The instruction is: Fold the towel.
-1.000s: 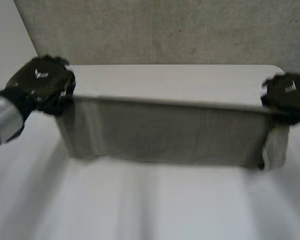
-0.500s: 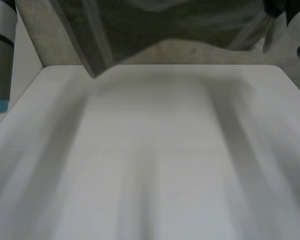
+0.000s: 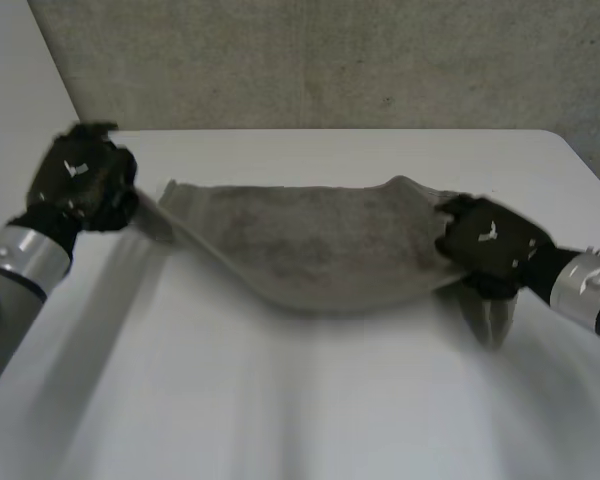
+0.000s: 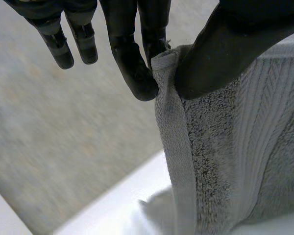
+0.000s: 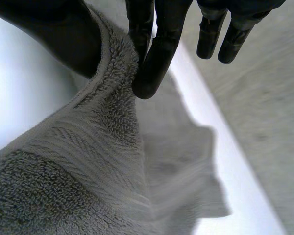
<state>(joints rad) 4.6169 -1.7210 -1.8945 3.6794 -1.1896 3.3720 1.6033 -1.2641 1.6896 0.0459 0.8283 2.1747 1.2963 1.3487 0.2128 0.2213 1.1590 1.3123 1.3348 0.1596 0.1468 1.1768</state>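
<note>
Start at the fingers (image 4: 134, 73) of your left hand (image 3: 85, 180): one of them presses a corner of the towel (image 3: 320, 245) against the thumb (image 4: 220, 54), a firm pinch right at the hemmed edge, while the others hang straight and free beside it. Your right hand (image 3: 490, 245) has the same grip at the opposite corner, with the terry bunched between one finger and the thumb and the rest of the hand relaxed. Between the two pinches the towel is slung like a hammock: the held edge runs across the far half of the table (image 3: 310, 420), and the middle sags toward you, its belly low and, as far as you can tell from the head view, resting on or just above the tabletop. The left hand sits higher and farther back than the right, so the cloth lies skewed and slack rather than square. By that reading you are in the spreading step — the towel has two corners in hand but is not yet flat, and no fold has been laid. The next move likely calls for drawing your hands apart to take out the sag, levelling them, then lowering the held edge evenly — so the cloth lands smooth. Watch the pinches, since both are shallow and close to the hem.
</note>
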